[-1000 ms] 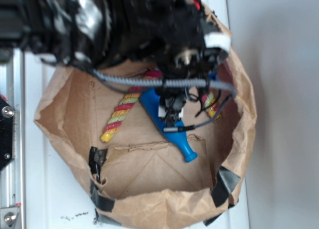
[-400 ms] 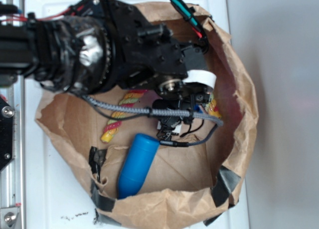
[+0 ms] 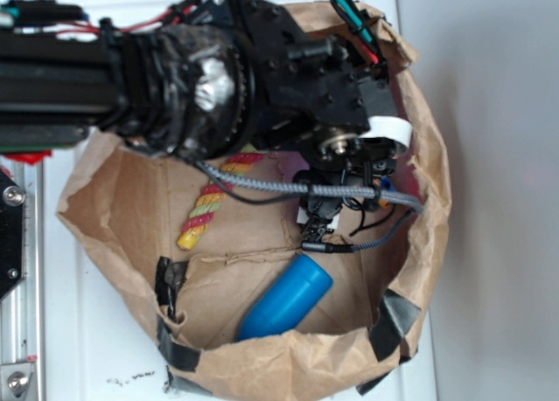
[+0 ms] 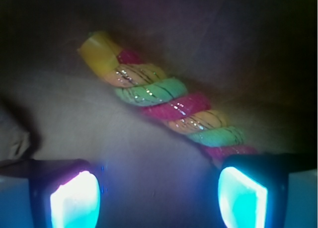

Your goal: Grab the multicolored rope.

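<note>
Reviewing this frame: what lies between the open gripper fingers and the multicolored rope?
Nothing: in the wrist view only bare brown paper separates the gripper from the multicolored rope, which runs behind its right finger.

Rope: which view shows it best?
Wrist. The rope lies unobstructed ahead of the open gripper, twist and yellow end clear. Exterior shows only its yellow end and a few turns; the arm hides the rest.

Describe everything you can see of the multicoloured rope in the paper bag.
The multicoloured rope is a thick twisted cord of red, yellow and pale green strands with glittery threads and a yellow end. It lies flat on the floor of the brown paper bag, partly hidden under the arm. The open pincer hovers beside it, not gripping.
</note>
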`<state>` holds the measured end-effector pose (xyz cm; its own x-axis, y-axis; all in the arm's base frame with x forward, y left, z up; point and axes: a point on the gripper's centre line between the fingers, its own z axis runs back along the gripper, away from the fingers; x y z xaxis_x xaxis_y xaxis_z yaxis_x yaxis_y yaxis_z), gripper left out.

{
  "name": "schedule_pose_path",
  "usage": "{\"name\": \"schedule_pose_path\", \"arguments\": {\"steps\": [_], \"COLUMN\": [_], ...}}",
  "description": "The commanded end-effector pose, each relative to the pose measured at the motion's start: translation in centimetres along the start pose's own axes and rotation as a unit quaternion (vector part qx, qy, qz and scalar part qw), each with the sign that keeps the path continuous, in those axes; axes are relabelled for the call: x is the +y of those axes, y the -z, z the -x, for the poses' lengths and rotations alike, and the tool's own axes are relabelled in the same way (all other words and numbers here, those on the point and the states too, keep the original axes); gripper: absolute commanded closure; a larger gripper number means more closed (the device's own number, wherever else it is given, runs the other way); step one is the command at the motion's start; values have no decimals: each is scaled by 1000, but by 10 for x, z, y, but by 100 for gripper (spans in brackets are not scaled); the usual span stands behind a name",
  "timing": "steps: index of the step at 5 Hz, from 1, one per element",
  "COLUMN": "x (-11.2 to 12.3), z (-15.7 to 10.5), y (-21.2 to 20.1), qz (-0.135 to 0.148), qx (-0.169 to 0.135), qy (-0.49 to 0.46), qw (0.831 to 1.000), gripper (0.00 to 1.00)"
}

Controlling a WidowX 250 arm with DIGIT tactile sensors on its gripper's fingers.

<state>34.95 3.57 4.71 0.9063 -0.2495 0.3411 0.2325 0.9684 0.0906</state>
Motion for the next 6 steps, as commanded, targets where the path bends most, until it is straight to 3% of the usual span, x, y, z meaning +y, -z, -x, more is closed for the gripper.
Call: {"name": "schedule_pose_path", "arguments": {"steps": [1,2,3,5,6], "x": [12,23,32,47,50], "z": [-19,-25,-26,-28,-30], "y": [-24,-57,-74,-63,-47], "qz": [22,64,70,44,12], "qx": [15,29,13,6,2], "qy": [-11,-13,-26,-47,-56], "qw": [1000,997,997,998,998], "gripper": [0,0,0,0,0]}}
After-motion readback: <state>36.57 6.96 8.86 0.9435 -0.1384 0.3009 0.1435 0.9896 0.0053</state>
